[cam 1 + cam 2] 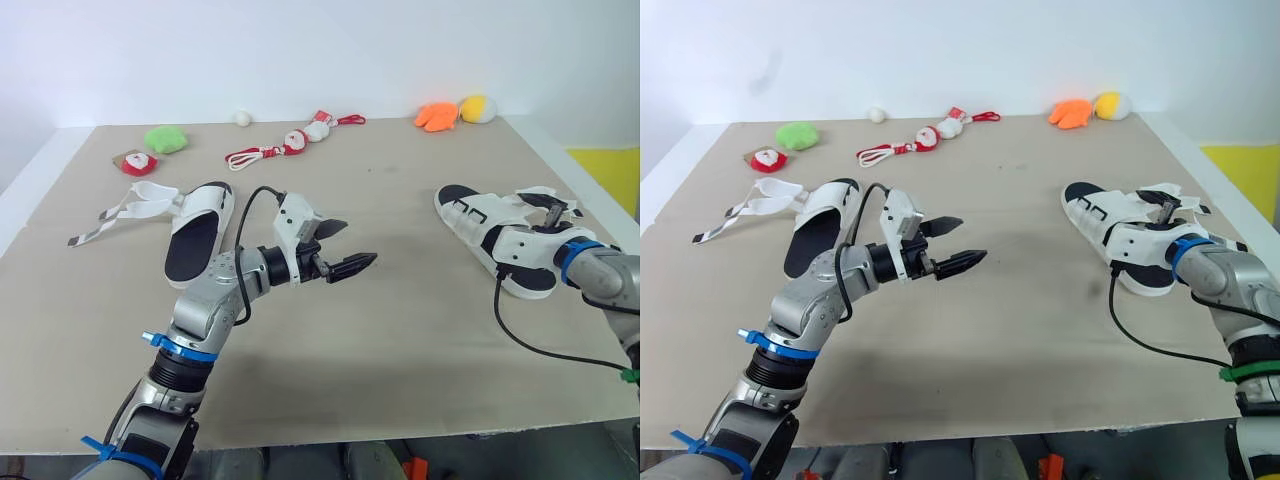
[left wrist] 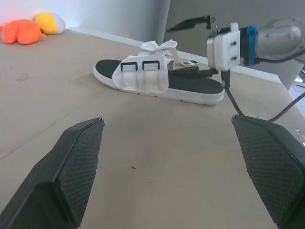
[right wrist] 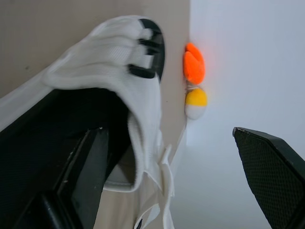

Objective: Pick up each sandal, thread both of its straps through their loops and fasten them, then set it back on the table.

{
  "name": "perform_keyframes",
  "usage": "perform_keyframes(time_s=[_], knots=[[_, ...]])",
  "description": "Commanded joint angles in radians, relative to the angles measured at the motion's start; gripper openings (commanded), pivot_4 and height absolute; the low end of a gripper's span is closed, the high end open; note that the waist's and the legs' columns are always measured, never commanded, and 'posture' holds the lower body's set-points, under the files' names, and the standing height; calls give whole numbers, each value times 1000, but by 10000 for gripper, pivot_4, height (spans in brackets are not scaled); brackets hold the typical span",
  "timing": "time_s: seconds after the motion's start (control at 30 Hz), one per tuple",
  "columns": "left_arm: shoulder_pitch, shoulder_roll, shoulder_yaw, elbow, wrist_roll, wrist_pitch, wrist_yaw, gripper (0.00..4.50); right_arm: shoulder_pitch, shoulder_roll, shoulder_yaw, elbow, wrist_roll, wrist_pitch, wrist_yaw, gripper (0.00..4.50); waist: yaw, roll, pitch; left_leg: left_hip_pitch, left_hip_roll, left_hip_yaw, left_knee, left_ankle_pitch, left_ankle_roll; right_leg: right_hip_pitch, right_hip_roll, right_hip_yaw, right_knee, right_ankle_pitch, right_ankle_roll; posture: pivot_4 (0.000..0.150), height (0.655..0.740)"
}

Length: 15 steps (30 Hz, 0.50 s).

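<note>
No readable text or labels appear anywhere.

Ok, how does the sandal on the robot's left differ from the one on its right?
The left sandal has its straps splayed flat on the table; the right sandal has its front band arched over the footbed. The left sandal lies apart from the open left gripper; the right sandal has the open right gripper by its rear straps. Both are white with black footbeds, sole down.
</note>
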Motion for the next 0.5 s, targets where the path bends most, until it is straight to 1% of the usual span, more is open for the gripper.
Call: perform_keyframes(time_s=[0.03,0.3,0.37,0.4,0.5], knots=[[4,16,27,-40,-2,-11,0,44247,-70,-8,16,74,-31,-14,-70,45000,0,0,0,0,0,0,0,0,0,0,0,0,0,0,0,1500,7400],[33,20,20,-75,-5,3,20,44247,-212,46,101,242,-67,-62,-140,45000,-3,0,0,0,0,0,0,0,0,0,0,1,0,0,0,1500,7400],[39,19,19,-83,-6,6,26,45000,-239,55,119,279,-71,-74,-149,39529,-3,0,0,0,0,0,0,0,0,0,0,1,0,0,0,1500,7400],[40,18,19,-85,-7,8,29,45000,-251,57,126,296,-75,-81,-154,35847,-4,0,0,0,-1,0,0,0,0,0,0,1,0,0,0,1500,7400],[45,21,22,-91,-7,11,34,45000,-277,61,148,332,-79,-100,-162,19954,-5,0,0,0,-1,0,0,0,0,0,0,1,0,0,0,1500,7400]])
